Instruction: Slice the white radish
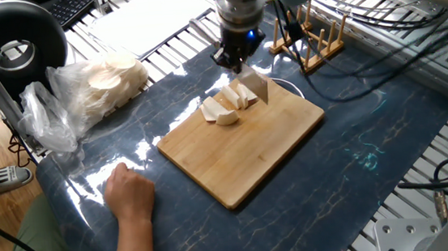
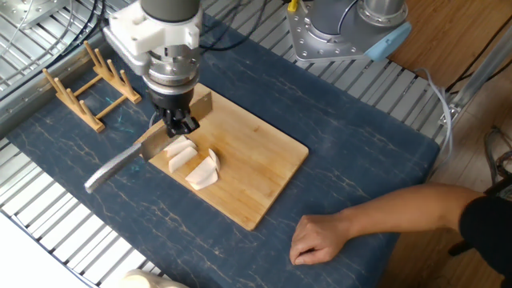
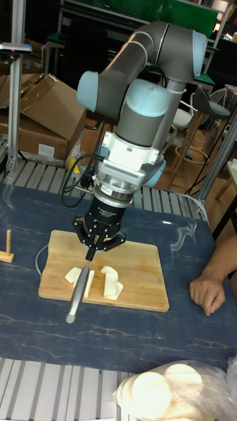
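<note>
Several white radish [image 1: 227, 106] wedges sit on cutting board [image 1: 275, 149], 11 o'clock corner. Plastic bag [image 1: 83, 93] holds pale round slices. Other fixed view: gripper [image 2: 181, 125] fingers clamped on knife [image 2: 142, 148]. Tall view: knife handle at 7 o'clock of wedges.

Cream-white radish pieces [image 2: 193, 164] lie on a tan wooden board [image 2: 256, 168]; the surface [image 2: 352, 160] is dark blue with pale marbled veins.

Readable text: none in any view.
Labels, brands, numbers: none legible on arm, board or bench.
</note>
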Motion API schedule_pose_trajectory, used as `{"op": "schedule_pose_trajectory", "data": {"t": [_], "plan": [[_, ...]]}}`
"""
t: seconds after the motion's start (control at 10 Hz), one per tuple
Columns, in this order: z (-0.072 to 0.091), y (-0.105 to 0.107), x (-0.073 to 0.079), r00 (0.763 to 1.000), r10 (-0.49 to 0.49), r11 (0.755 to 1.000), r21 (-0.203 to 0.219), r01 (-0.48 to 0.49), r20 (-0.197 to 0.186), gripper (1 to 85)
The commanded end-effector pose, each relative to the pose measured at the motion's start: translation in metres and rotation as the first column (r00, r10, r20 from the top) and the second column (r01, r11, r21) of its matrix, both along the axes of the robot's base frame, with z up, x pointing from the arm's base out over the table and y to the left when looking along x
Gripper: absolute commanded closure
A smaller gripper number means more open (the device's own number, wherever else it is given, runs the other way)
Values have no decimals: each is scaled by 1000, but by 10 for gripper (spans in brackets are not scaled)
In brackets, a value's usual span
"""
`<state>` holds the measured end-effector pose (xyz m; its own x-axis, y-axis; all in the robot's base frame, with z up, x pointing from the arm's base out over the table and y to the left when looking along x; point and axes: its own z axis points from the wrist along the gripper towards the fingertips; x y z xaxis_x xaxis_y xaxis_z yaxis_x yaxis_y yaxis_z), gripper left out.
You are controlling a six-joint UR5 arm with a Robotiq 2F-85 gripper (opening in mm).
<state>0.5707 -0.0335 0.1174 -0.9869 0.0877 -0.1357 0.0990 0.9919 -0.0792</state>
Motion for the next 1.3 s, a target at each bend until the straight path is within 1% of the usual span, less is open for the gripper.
{"op": "schedule_pose_trajectory", "data": {"t": [0.0, 0.2, 0.3, 0.4, 0.5, 0.6, 0.7, 0.8, 0.9, 1.0, 1.1, 1.2], "plan": [[17, 13, 17, 990, 136, 990, 24, -135, -22, 847], [28, -6, 25, 969, 240, 970, -24, -241, -61, 847], [31, -7, 30, 960, 270, 962, -27, -273, -76, 847], [31, -10, 33, 953, 290, 955, -43, -295, -85, 847], [29, -17, 31, 945, 310, 947, -58, -317, -108, 847], [30, -27, 33, 940, 319, 940, -89, -330, -120, 847], [32, -32, 38, 939, 320, 938, -101, -333, -123, 847], [31, -31, 45, 940, 324, 938, -97, -334, -106, 847], [30, -17, 49, 945, 317, 945, -58, -322, -80, 847], [31, -11, 50, 954, 292, 954, -53, -296, -74, 847], [33, -11, 46, 960, 267, 961, -50, -272, -81, 847], [39, -18, 44, 964, 253, 963, -74, -260, -86, 847]]}}
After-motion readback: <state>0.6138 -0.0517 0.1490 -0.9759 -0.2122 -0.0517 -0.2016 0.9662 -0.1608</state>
